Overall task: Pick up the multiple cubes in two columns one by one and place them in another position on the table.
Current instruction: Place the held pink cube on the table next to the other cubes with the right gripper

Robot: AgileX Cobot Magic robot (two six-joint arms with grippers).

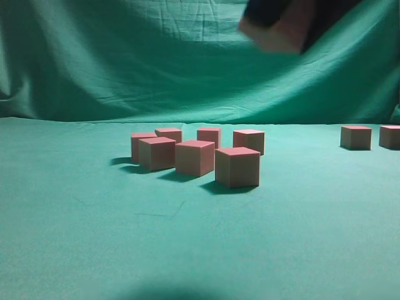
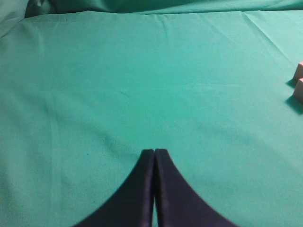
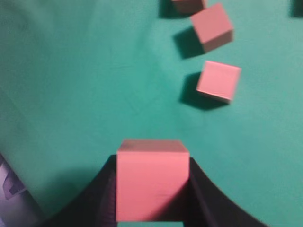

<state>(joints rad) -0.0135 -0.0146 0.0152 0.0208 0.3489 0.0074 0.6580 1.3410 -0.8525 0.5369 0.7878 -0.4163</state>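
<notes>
Right claw (image 3: pixel 151 208) is pinching one cube (image 3: pixel 151 182) high above the worktop (image 1: pixel 75 237), left claw (image 2: pixel 154 156) pressed together and idle, and if that grip slips the cube drops onto bare cloth, clear of the cluster (image 1: pixel 197 155) at 7 o'clock below it.

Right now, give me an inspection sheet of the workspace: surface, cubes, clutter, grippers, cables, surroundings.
Surface: table under green cloth, faint creases.
Job's things: seven cubes grouped mid-table; two cubes apart at right; one held cube up in the air.
Clutter: nothing seen.
Grippers: left gripper shut, empty, over bare cloth; right gripper shut on the held cube, above the table.
Cables: nothing seen.
Surroundings: draped green backdrop cloth.
</notes>
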